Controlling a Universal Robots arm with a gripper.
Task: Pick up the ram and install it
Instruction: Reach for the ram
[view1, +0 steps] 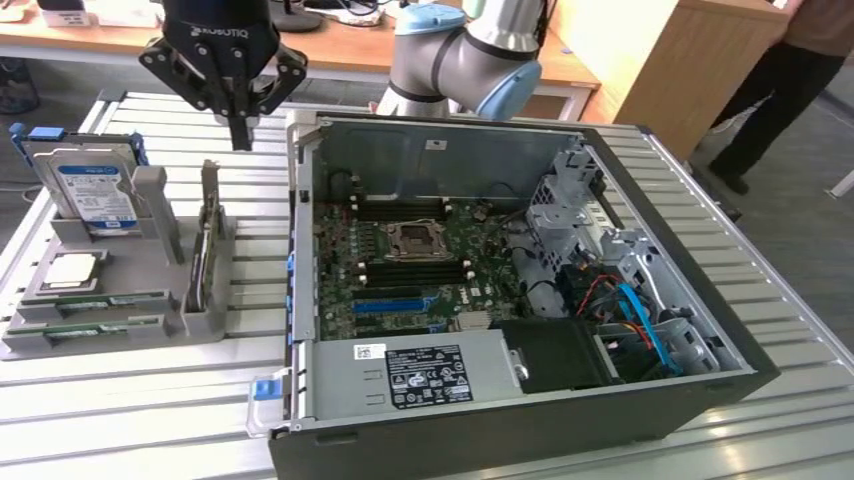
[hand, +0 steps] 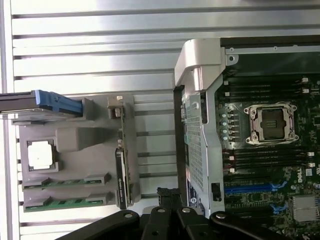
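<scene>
Two green ram sticks (view1: 100, 303) are lying lengthwise in the low slots of the grey holder (view1: 187, 322). You're hovering the gripper (view1: 240, 138) well apart from them, up above the gap between the holder and the case, with its fingers pinched together on nothing. Looks to me like the holder is doing the sorting for you, since each part is getting its own slot. The hard drive (view1: 91, 190) is standing upright, the processor (view1: 74, 270) is sitting flat, and the sticks are sitting lengthwise, seemingly with their long sides left free for a pinch. The case (view1: 441, 128) is lying on its side just beside the gripper with the panel off, probably so the motherboard (view1: 400, 275) is facing up at you. Hard bits: the sticks are showing too little for me to make out any sticker or chips. I can't identify the thin upright part (view1: 207, 225) standing in the holder's side slot. The dark memory slots around the socket (view1: 414, 238) aren't showing whether their latches are open.
</scene>
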